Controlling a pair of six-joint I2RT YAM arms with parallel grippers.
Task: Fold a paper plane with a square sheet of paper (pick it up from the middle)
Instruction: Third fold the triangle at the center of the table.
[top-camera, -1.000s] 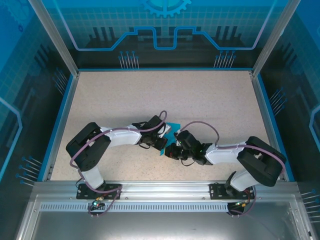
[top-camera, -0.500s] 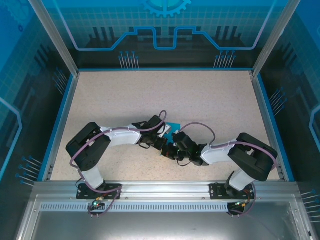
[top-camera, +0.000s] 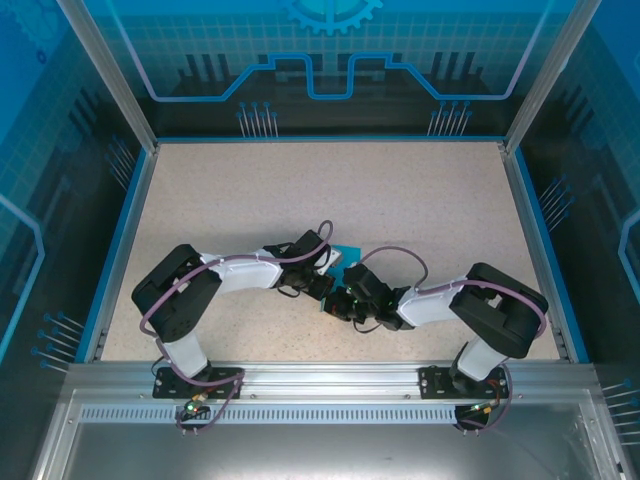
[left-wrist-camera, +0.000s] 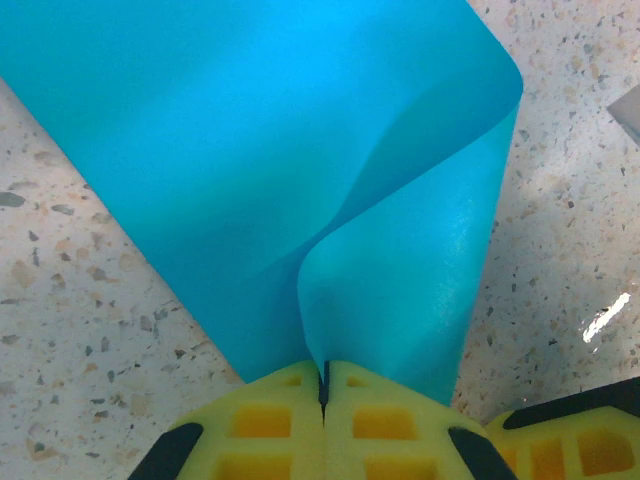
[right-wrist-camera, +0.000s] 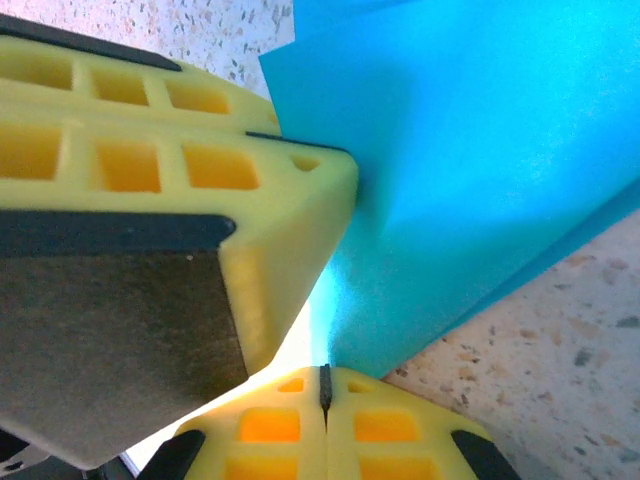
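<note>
The square sheet of paper (left-wrist-camera: 300, 150) is bright cyan and lies partly on the table, with one side curled up and over. My left gripper (left-wrist-camera: 323, 378) is shut on the raised fold, which runs into the seam between its yellow fingers. My right gripper (right-wrist-camera: 323, 385) is shut too, and the sheet's (right-wrist-camera: 480, 150) lower edge comes down into its seam. The left gripper's fingers (right-wrist-camera: 150, 150) press close beside it. From above, both grippers (top-camera: 325, 290) (top-camera: 346, 300) meet at the table's middle front, and a corner of the sheet (top-camera: 347, 253) sticks out behind them.
The speckled beige table (top-camera: 400, 200) has a raised blue rim (top-camera: 120, 250) on its sides. Aluminium frame posts (top-camera: 110, 70) and blue printed walls enclose it. Open tabletop stretches behind and to both sides of the grippers.
The right arm's elbow has swung in toward the centre and its gripper has edged slightly left against the left gripper. The left arm has stayed put.
</note>
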